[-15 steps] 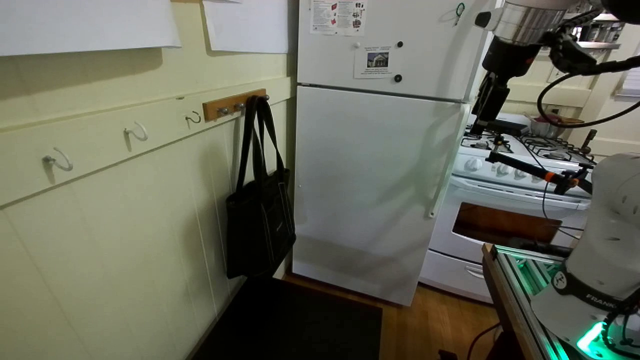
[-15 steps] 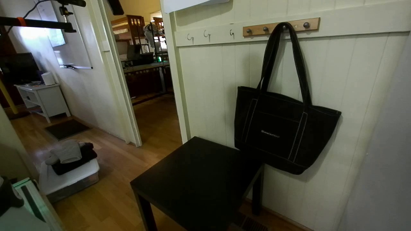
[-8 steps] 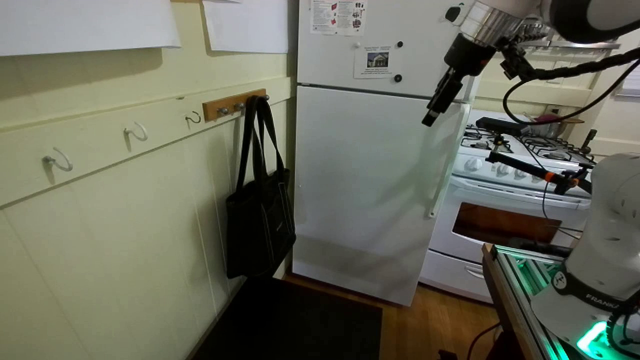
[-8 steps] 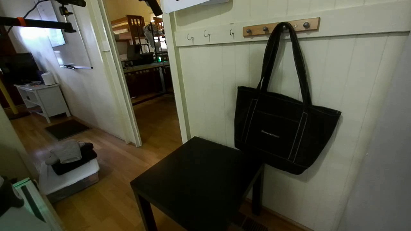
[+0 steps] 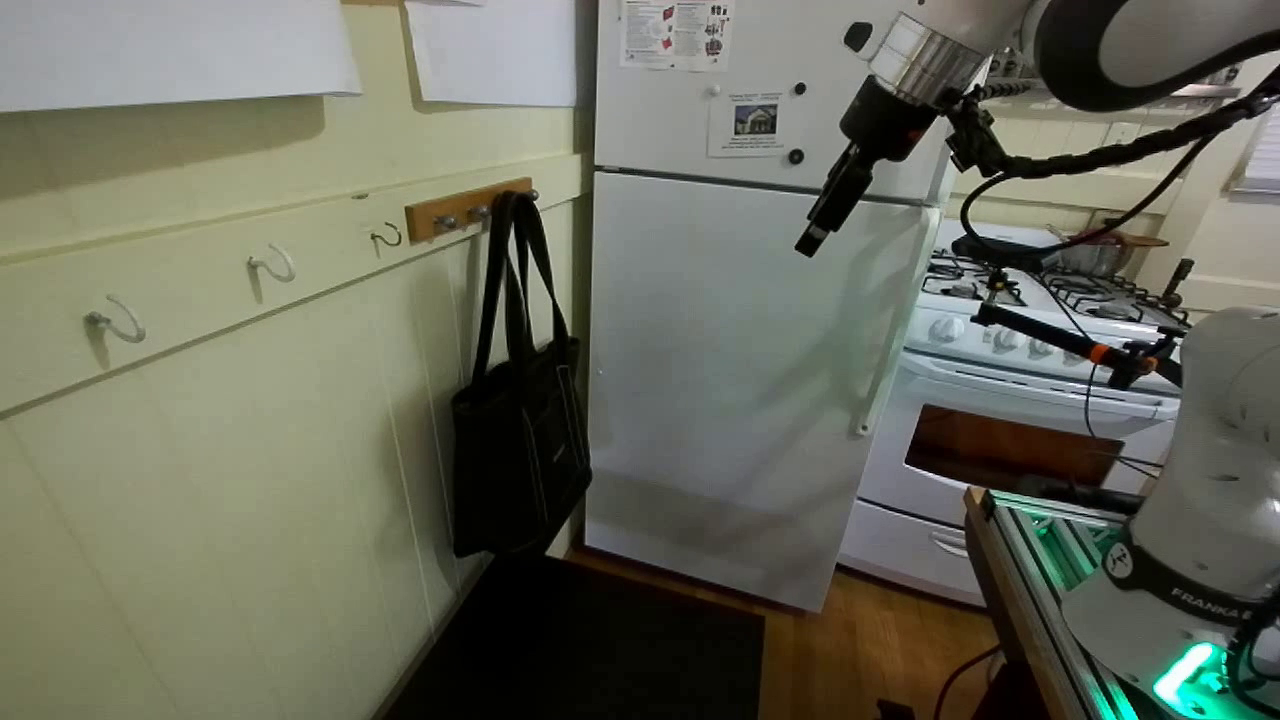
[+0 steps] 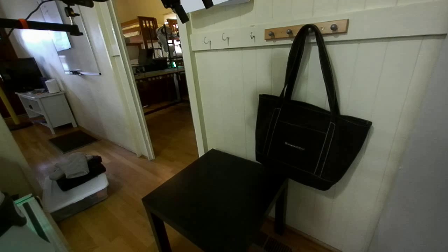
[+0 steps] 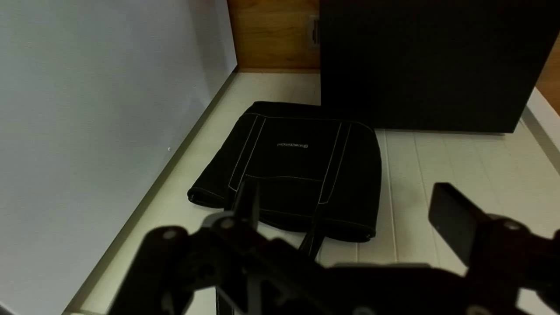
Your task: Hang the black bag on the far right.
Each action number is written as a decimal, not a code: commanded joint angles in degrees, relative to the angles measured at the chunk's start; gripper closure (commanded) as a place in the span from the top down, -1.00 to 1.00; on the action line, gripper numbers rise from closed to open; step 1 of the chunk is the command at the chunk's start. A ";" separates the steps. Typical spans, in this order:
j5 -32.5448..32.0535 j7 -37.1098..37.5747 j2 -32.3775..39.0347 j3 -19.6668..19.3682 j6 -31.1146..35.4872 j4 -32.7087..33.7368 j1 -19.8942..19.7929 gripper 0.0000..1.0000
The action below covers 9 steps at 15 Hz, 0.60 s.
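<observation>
Up on the wooden rack [image 6: 324, 27], one spot shy of the far-right knob [image 6: 334, 27], the black bag [image 6: 304, 140] hangs but could drop if the claw [image 7: 350, 211] (fingers [image 7: 454, 222] spread, holding nothing) snags just one strap [image 6: 328, 73].
</observation>
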 commanded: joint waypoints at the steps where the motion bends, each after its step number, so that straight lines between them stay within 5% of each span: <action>1: 0.36 -0.26 0.02 0.38 -0.07 0.10 -0.43 1.00; 9: -10.05 23.53 14.07 8.64 5.19 7.87 -11.09 1.00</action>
